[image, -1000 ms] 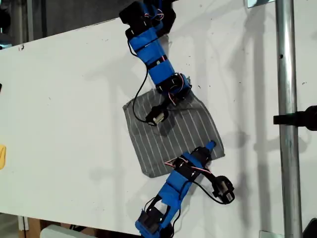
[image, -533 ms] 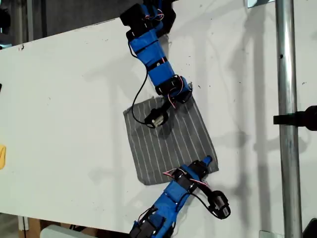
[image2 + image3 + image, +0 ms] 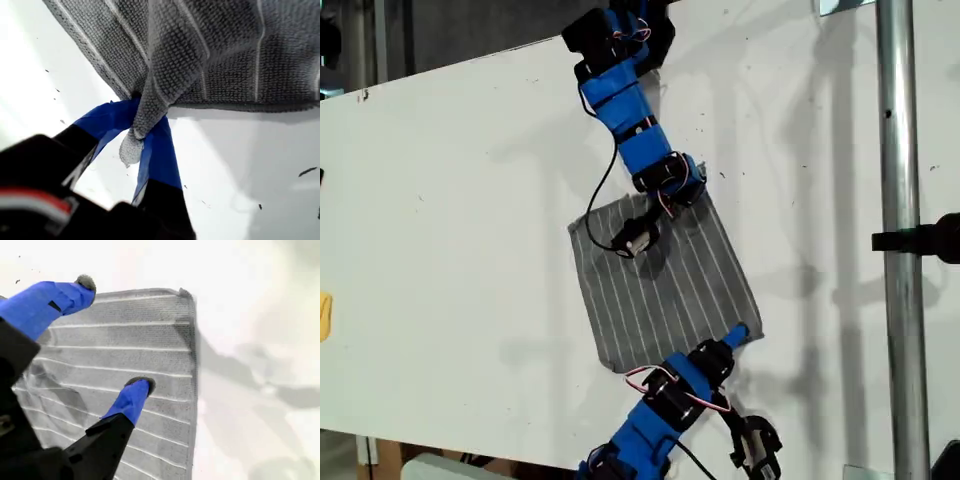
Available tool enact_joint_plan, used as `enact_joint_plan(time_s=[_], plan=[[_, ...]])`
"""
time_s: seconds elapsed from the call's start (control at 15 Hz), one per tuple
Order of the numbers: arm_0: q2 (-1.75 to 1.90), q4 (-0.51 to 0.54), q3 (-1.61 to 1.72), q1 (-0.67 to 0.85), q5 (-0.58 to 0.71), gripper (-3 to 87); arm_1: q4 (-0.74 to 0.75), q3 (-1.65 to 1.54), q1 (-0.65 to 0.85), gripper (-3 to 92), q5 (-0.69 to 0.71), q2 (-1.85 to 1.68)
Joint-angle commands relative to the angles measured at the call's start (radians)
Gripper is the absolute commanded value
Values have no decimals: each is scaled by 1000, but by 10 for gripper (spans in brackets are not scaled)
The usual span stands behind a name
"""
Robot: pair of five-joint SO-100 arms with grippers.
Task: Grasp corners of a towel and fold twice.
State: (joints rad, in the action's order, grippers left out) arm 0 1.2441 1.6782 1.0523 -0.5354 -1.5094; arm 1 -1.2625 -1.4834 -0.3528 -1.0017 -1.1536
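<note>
The towel [image 3: 660, 280], dark grey with white pinstripes, lies flat on the white table [image 3: 450, 220]. My first gripper [image 3: 738, 332] belongs to the arm reaching in from the exterior view's top. It is shut on the towel's corner nearest the exterior view's upper right. In the first wrist view the blue fingers [image 3: 157, 150] pinch that corner [image 3: 131, 147], and the cloth [image 3: 225, 55] lifts into a ridge. My second gripper [image 3: 688, 190], on the arm from the exterior view's bottom, stands open [image 3: 114, 334] over the towel [image 3: 150, 355] beside another corner [image 3: 183, 293].
A metal pole [image 3: 900, 250] with a black clamp [image 3: 920, 240] runs down the exterior view's right side. A yellow object [image 3: 324, 315] shows at that view's left edge. The table's edge runs along the exterior view's bottom, below the second arm.
My second gripper has drawn back toward the exterior view's bottom. The towel has flattened near my first gripper, which has barely moved.
</note>
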Motion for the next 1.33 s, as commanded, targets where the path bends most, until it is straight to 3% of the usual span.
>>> enact_joint_plan(time_s=[0.0, 0.33, 0.53, 0.6, 0.67, 0.73, 1.0, 1.27], plan=[[-46, -23, -87, -8, -35, 315, 8, 37, 15, -2, 18, -17], [-330, -140, -126, 9, -103, 313, 3, 37, 11, -2, 23, -17], [-474, -241, -100, 14, -143, 261, -2, 37, 2, -2, 23, -20], [-517, -273, -101, 18, -150, 173, -3, 37, 2, -2, 23, -21], [-535, -282, -103, 25, -164, -29, -3, 37, 0, -2, 23, -21], [-534, -287, -101, 20, -164, -27, -5, 37, -2, -2, 21, -23], [-485, -207, -107, 34, -163, -27, -9, 35, -8, -2, 17, -32], [-249, -38, -110, 21, -112, -27, -121, 87, -55, -2, 8, -170]])
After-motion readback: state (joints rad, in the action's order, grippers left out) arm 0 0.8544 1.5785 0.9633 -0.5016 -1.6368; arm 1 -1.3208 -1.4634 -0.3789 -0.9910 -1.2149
